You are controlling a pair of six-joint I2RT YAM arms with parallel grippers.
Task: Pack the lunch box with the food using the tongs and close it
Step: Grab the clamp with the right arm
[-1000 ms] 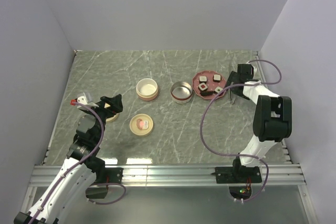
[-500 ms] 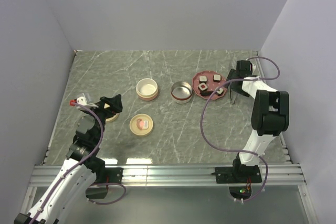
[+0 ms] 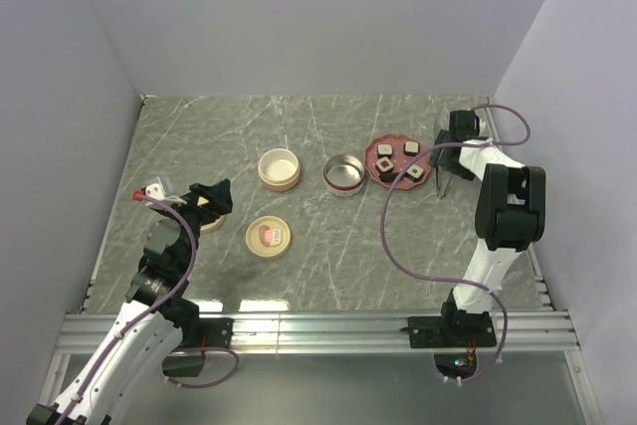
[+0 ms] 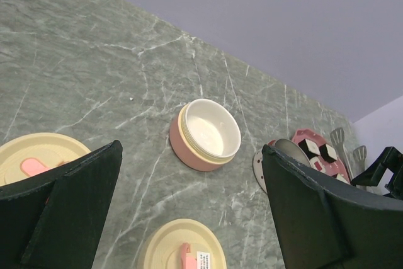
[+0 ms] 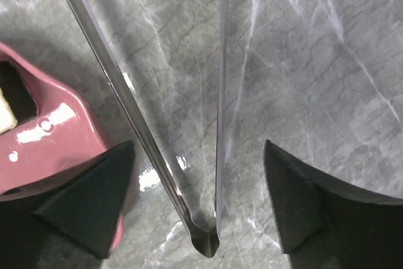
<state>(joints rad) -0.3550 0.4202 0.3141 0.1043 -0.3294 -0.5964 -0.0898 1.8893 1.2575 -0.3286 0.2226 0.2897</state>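
Note:
The tongs [image 5: 160,155] lie flat on the table just right of the pink plate [image 3: 396,174]; their two thin arms meet at a joint near the bottom of the right wrist view. My right gripper [image 5: 198,146] stands open astride them, a finger on each side and neither touching. In the top view the right gripper [image 3: 446,158] is low at the plate's right edge. Several square pieces of food [image 3: 384,151] sit on the plate. The lunch box bowls, pink [image 3: 279,168] and metal [image 3: 343,173], stand uncovered mid-table. My left gripper [image 3: 206,198] hangs open and empty at the left.
One cream lid [image 3: 268,236] lies in front of the pink bowl, and a second cream lid [image 4: 34,155] lies under the left gripper. The right wall rises close behind the right arm. The left wrist view shows the pink bowl [image 4: 204,133] ahead.
The right arm has drawn its elbow in toward the back and the gripper has settled lower over the tongs. The left arm has not moved.

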